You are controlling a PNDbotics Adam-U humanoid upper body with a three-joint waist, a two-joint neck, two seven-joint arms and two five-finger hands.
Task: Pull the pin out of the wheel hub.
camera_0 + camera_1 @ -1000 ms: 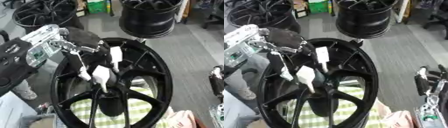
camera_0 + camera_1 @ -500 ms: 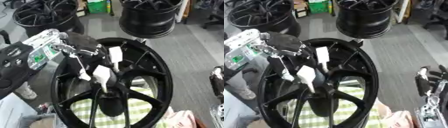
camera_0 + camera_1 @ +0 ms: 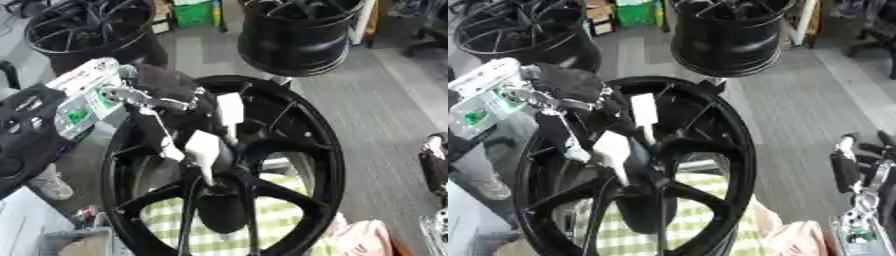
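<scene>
One black wheel [image 3: 289,150] lies flat over a green checked cloth [image 3: 280,215]. Left hand [image 3: 175,97] reaches over its spokes, white-tipped fingers [image 3: 203,150] extended down to the hub [image 3: 219,185]; pin not discernible. Right hand [image 3: 850,167] idles at the right edge, fingers relaxed.

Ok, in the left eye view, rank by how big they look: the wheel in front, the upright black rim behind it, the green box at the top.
1. The front wheel, much the largest, being nearest the camera.
2. The upright black rim.
3. The green box, smallest and farthest away.
</scene>
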